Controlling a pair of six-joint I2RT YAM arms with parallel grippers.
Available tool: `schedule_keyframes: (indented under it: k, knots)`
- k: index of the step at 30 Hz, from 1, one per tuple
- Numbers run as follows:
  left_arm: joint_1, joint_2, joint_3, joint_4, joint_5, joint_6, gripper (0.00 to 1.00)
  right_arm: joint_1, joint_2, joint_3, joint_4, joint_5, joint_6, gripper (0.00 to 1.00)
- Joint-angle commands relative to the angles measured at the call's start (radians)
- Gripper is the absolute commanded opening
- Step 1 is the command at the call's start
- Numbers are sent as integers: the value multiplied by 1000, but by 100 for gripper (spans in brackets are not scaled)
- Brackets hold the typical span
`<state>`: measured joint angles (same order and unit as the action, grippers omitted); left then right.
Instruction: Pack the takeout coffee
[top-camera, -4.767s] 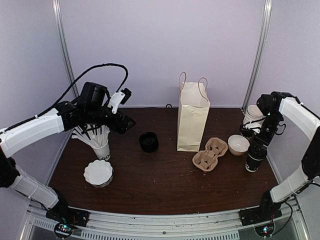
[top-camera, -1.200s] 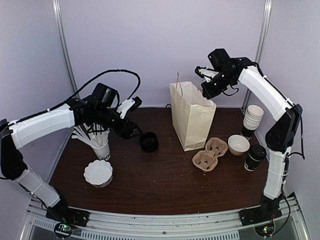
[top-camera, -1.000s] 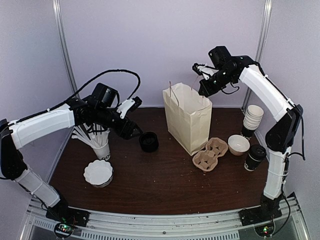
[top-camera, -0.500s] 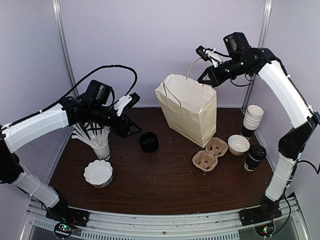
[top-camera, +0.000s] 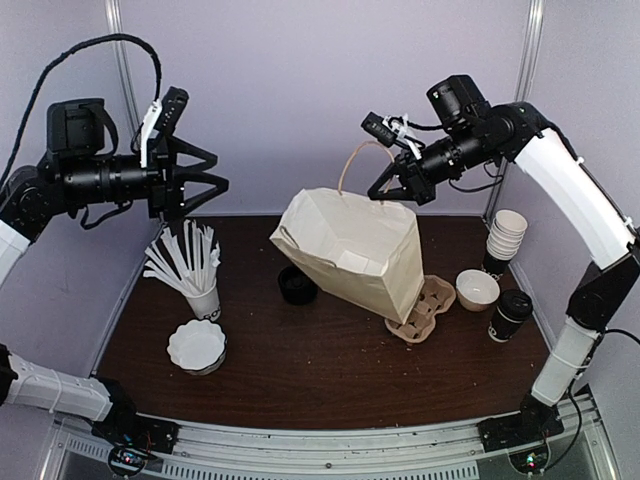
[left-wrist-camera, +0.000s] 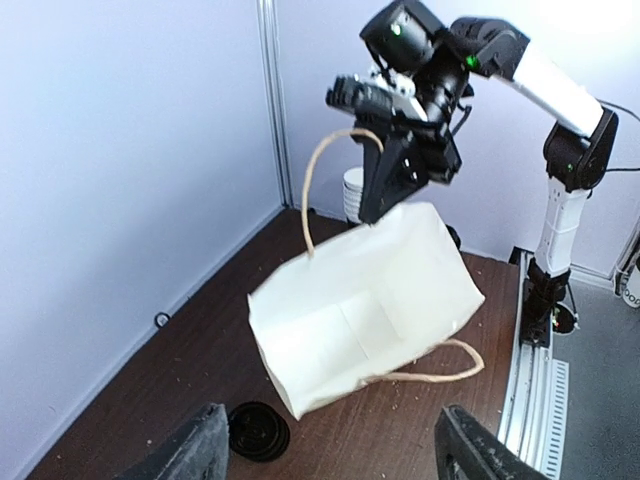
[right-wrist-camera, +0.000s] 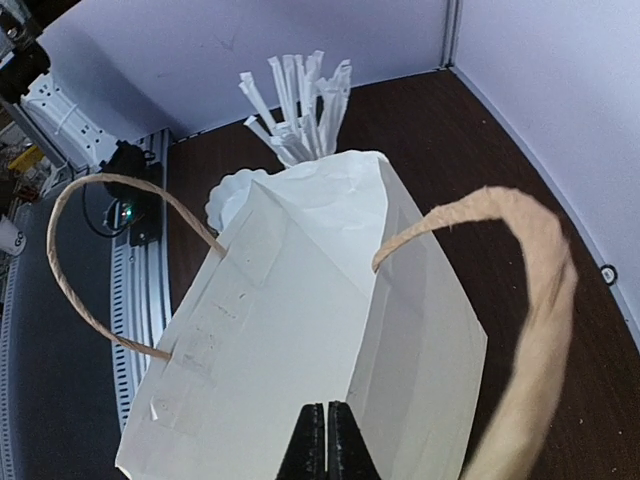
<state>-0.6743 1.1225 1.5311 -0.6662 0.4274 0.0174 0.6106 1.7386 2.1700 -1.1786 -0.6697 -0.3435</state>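
The takeout coffee (top-camera: 511, 315), a small dark cup with a black lid, stands at the table's right edge, untouched. A cream paper bag (top-camera: 350, 250) hangs tilted above the middle of the table. My right gripper (top-camera: 385, 192) is shut on its upper edge beside one looped handle (top-camera: 350, 168). In the right wrist view the closed fingertips (right-wrist-camera: 325, 440) pinch the bag (right-wrist-camera: 300, 320). My left gripper (top-camera: 203, 182) is raised high at the left, open and empty. It faces the bag (left-wrist-camera: 370, 310), with its fingers (left-wrist-camera: 195, 452) wide apart.
A stack of black lids (top-camera: 292, 288) sits just left of the bag's lower side. A brown cup carrier (top-camera: 428, 298) lies partly behind the bag. A white bowl (top-camera: 478, 289) and stacked cups (top-camera: 506, 236) stand at the right. A cup of straws (top-camera: 192, 270) and fluted white liners (top-camera: 197, 345) stand at the left.
The right gripper has lifted the bag and swung it left, so it tilts further. The left arm has risen from beside the black lids to high at the left.
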Motion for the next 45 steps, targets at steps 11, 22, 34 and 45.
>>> schedule_keyframes:
  k: [11,22,34,45]
  knots:
    - [-2,62,65,-174,28,100,76,190,-45,-166,-13,-174,-149,0]
    - [-3,229,63,-115,154,62,77,156,55,-139,-9,-162,-187,27]
    - [-125,458,204,-171,84,142,79,124,-62,-153,-18,-55,-185,60]
    - [-189,674,404,-313,144,178,77,52,-186,-192,-62,-49,-202,65]
